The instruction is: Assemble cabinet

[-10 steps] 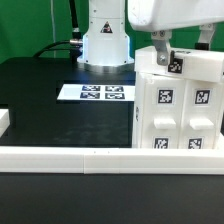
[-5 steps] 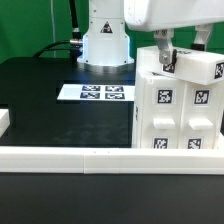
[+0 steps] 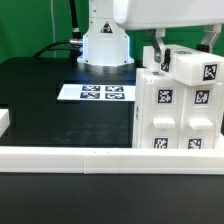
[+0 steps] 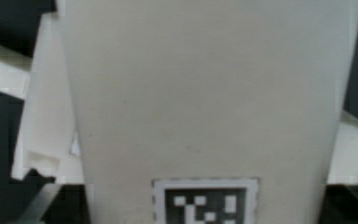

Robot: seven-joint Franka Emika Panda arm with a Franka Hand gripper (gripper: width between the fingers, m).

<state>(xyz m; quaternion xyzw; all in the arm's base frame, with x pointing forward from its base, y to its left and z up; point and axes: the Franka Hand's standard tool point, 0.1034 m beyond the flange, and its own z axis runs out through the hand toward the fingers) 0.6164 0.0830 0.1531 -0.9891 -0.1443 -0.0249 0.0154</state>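
Observation:
The cabinet [image 3: 172, 112] is a large white box with several square markers on its front, standing at the exterior view's right. On its top sits a white tagged panel [image 3: 194, 68], tilted, its marker facing the camera. My gripper [image 3: 185, 46] is shut on this panel, with one dark finger [image 3: 158, 48] showing at the panel's left end and the other mostly hidden. In the wrist view the panel [image 4: 194, 100] fills the picture, its marker [image 4: 208, 205] at the edge, and white cabinet parts [image 4: 43, 115] show beside it.
The marker board [image 3: 97, 93] lies flat on the black table in front of the white robot base [image 3: 105, 40]. A long low white rail [image 3: 70, 157] runs along the table's near edge, and a small white piece [image 3: 4, 121] sits at the exterior view's far left.
The jaws closed on the tagged panel lying on top of the cabinet. The panel tilted as they closed.

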